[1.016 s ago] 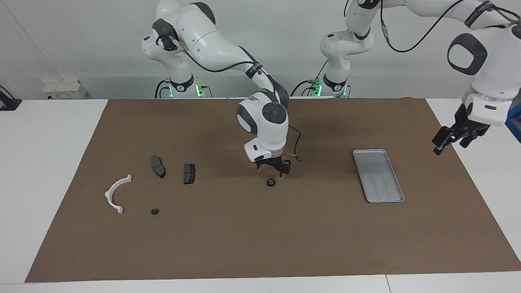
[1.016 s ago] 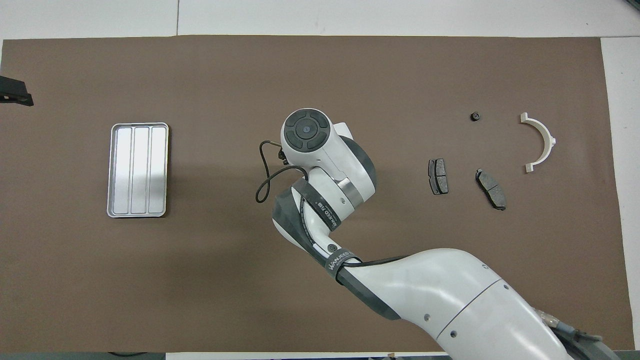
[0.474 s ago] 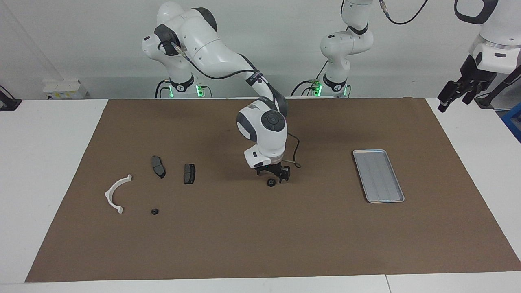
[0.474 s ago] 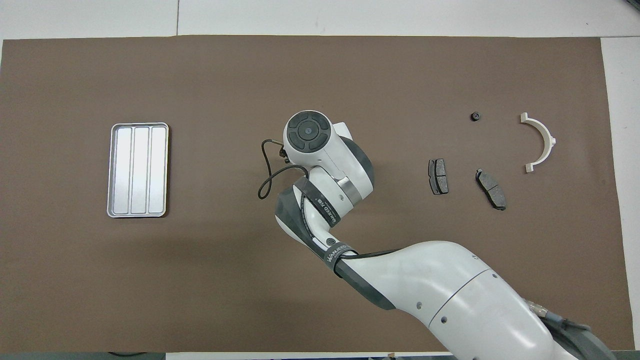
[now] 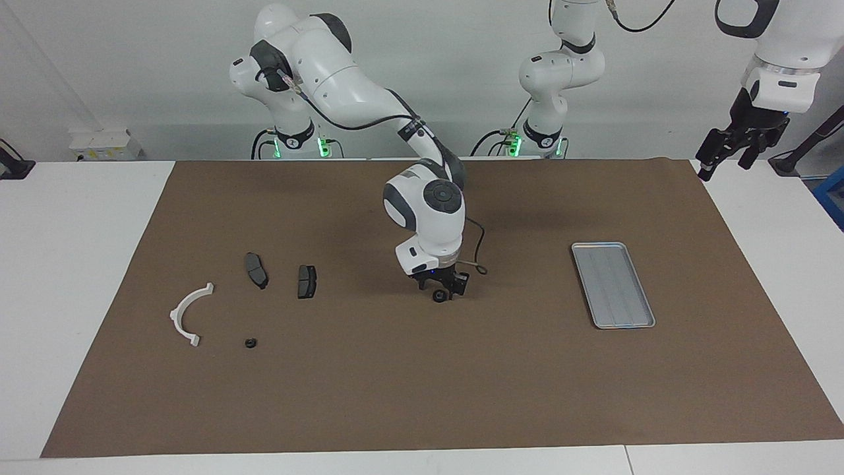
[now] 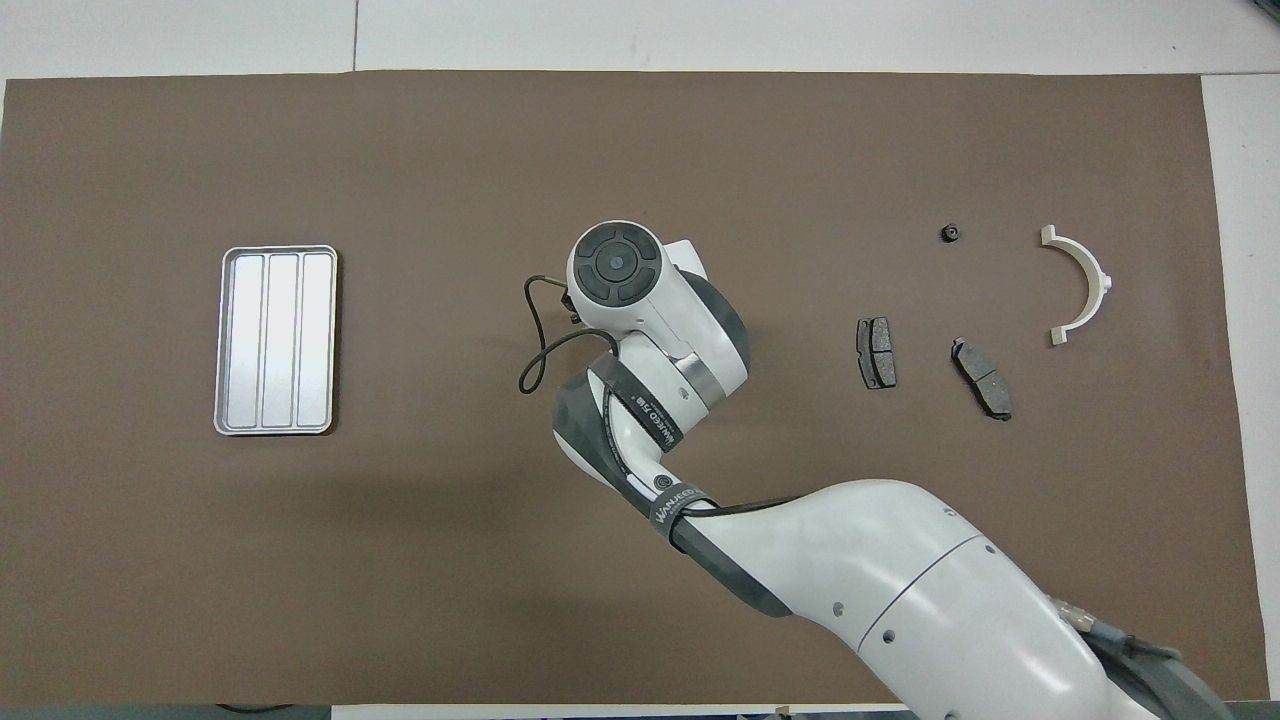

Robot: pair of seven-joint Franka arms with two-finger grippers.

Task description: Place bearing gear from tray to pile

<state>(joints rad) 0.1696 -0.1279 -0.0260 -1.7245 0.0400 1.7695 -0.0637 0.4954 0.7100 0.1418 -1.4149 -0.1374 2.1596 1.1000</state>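
Right gripper [image 5: 441, 292] down around the small black round bearing gear [image 5: 438, 296] mid-mat — grip unclear; next, carry it to the pile. Left gripper [image 5: 725, 149] waits, fingers apart.

A brown mat [image 5: 422, 382] covers the white table [image 5: 66, 264].

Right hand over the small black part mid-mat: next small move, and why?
Probably finish closing, then lift. The right hand is down at the mat with its fingers on either side of the small black part, which lies between the tray and the pile. The left hand waits raised off the mat.
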